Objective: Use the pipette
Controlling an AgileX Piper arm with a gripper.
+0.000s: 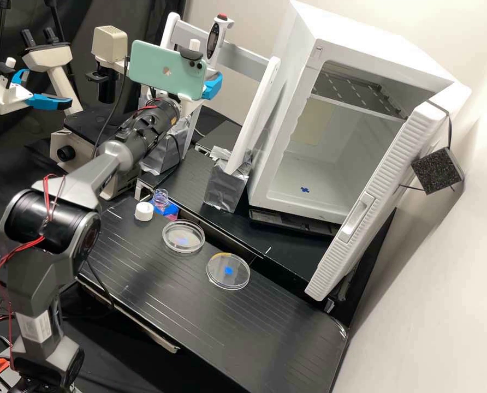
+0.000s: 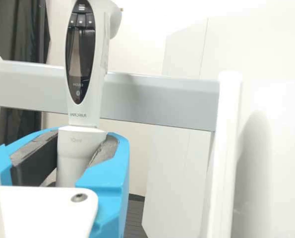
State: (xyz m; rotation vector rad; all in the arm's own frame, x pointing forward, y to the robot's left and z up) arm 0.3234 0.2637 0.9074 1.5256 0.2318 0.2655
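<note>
Surface (image 1: 172,305) first: a near dish (image 1: 241,277) sits right of a far dish (image 1: 194,232), and beyond to the left a white cap (image 1: 143,211) lies just beside the open bottle (image 1: 164,204). Past those, your tool (image 2: 83,148) is narrowed onto the pipette (image 2: 100,64), its blue fingers (image 2: 110,173) one to each side of the pale barrel, pads against it. The pipette stands near upright between them, its bulky handle rising above the grip, with the grey rail (image 2: 159,101) of the stand behind it.

Expect a stiff, smooth body, moderate in weight and top-heavy, so it may pivot or slip if you turn quickly. The broad part just under the slim neck, where you have it, looks the right place to hold; keep off the display and buttons. Treat the lower end as the fragile part. You can't tell from here whether it's free of the stand, so lift gently and straight before you swing away.
</note>
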